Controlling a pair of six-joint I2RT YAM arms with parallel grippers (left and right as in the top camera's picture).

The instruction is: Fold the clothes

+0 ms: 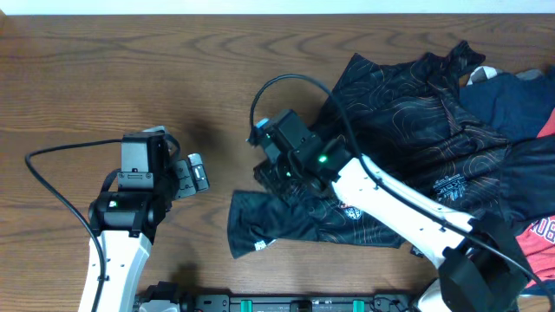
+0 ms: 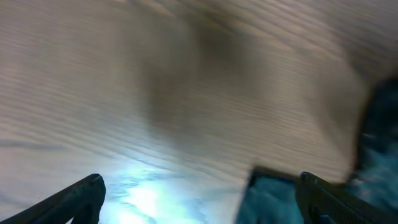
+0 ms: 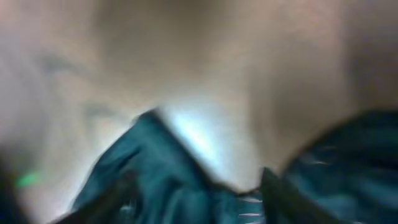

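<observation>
My left fingers (image 2: 81, 198) are spread wide, holding nothing, above the wooden worktop (image 1: 104, 69). My right fingers (image 1: 269, 172) sit at a sleeve of the black jersey (image 1: 416, 113), which lies crumpled on the right half. Blur hides whether they grip it.

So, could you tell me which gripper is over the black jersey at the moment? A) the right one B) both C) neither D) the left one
A: from overhead, the right gripper sits above the jersey at its lower left part, while the left gripper hangs over bare table.

Black jersey (image 1: 416, 121) with fine orange contour lines lies rumpled, unfolded, at table's right; sleeve trailing leftward.
</observation>
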